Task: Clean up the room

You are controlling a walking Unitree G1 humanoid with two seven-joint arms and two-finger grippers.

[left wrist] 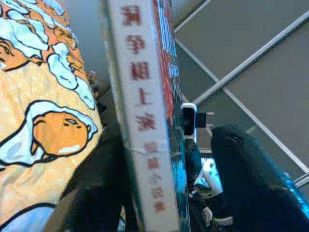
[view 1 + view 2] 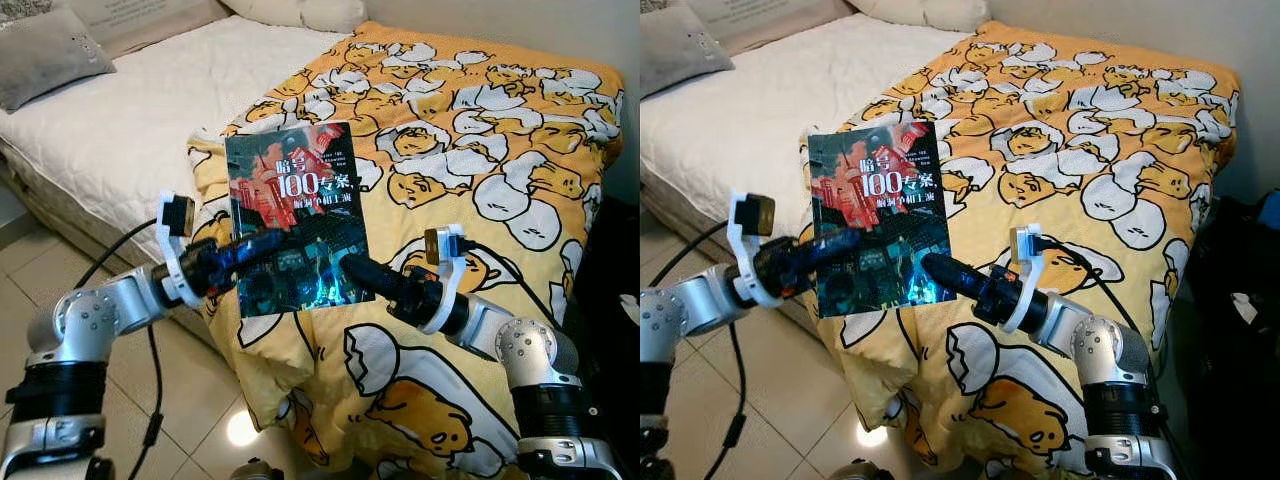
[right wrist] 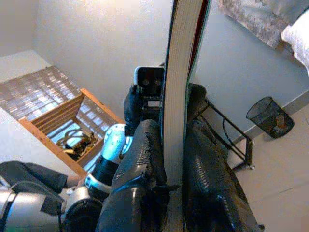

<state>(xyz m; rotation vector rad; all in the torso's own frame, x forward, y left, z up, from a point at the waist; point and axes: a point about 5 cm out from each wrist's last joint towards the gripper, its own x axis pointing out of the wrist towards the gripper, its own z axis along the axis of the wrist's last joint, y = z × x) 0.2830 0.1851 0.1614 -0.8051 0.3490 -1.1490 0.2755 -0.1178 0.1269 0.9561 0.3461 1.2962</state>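
A book (image 2: 295,215) with a dark red and blue cover and white Chinese title is held upright over the near edge of the bed. My left gripper (image 2: 268,243) is open around its left edge, one finger lying across the cover. My right gripper (image 2: 350,268) is shut on its lower right edge. In the left wrist view the book's spine (image 1: 142,121) stands between two black fingers (image 1: 251,183). The right wrist view has the page edge (image 3: 176,96) clamped between the fingers (image 3: 140,164).
A yellow blanket (image 2: 480,130) with cartoon egg prints covers the right part of the bed and hangs over its edge. The white mattress (image 2: 130,110) and a grey pillow (image 2: 50,55) lie to the left. Tiled floor (image 2: 190,420) is below. A black wastebasket (image 3: 270,116) stands by a wall.
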